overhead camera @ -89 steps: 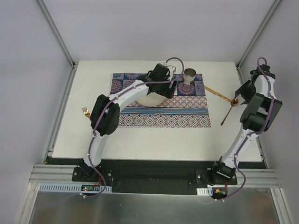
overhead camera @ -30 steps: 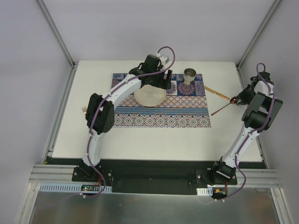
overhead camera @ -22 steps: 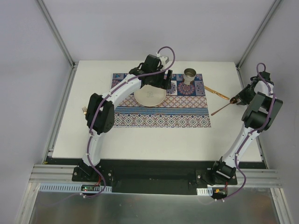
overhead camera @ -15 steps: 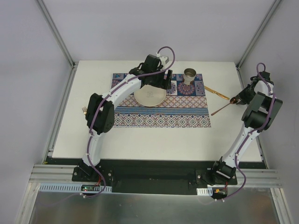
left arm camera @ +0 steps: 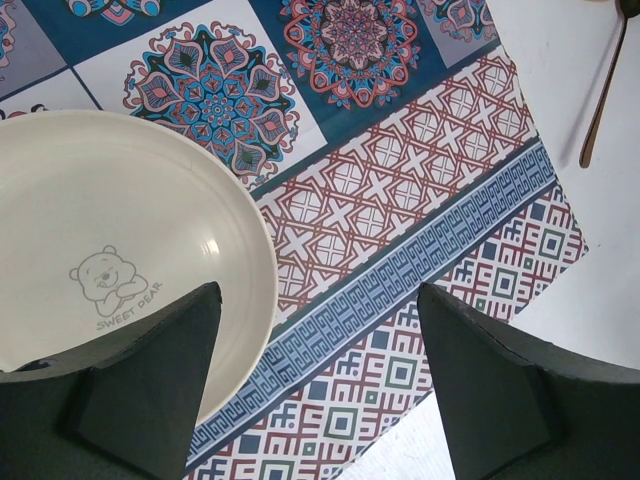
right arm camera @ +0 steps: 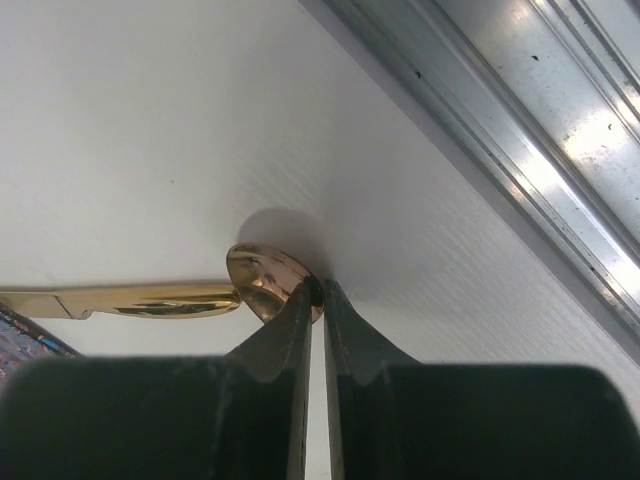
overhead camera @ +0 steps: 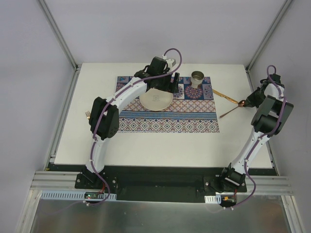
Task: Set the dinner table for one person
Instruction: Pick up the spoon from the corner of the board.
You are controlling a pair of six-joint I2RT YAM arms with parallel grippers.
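The white dinner table [overhead camera: 160, 145] carries a patterned placemat [overhead camera: 167, 119] with a cream plate [overhead camera: 155, 100] and a metal cup [overhead camera: 197, 77] on it. My left gripper [overhead camera: 167, 86] hovers open and empty over the plate's right edge; in the left wrist view the plate [left arm camera: 100, 250] lies under the left finger. My right gripper [overhead camera: 248, 102] is shut on the bowl of a copper spoon [right arm camera: 268, 283], whose handle [overhead camera: 228, 113] points left toward the mat. A gold knife [overhead camera: 226, 96] lies beside it, and shows in the right wrist view [right arm camera: 130, 300] too.
A copper fork [overhead camera: 88, 115] lies left of the placemat, half hidden by the left arm. The aluminium frame rail [right arm camera: 520, 130] runs close behind the right gripper at the table's right edge. The spoon handle [left arm camera: 600, 95] shows at the top right of the left wrist view.
The left gripper rose a little above the plate's edge. The right gripper closed on the spoon bowl, and the spoon's handle swung up and to the left.
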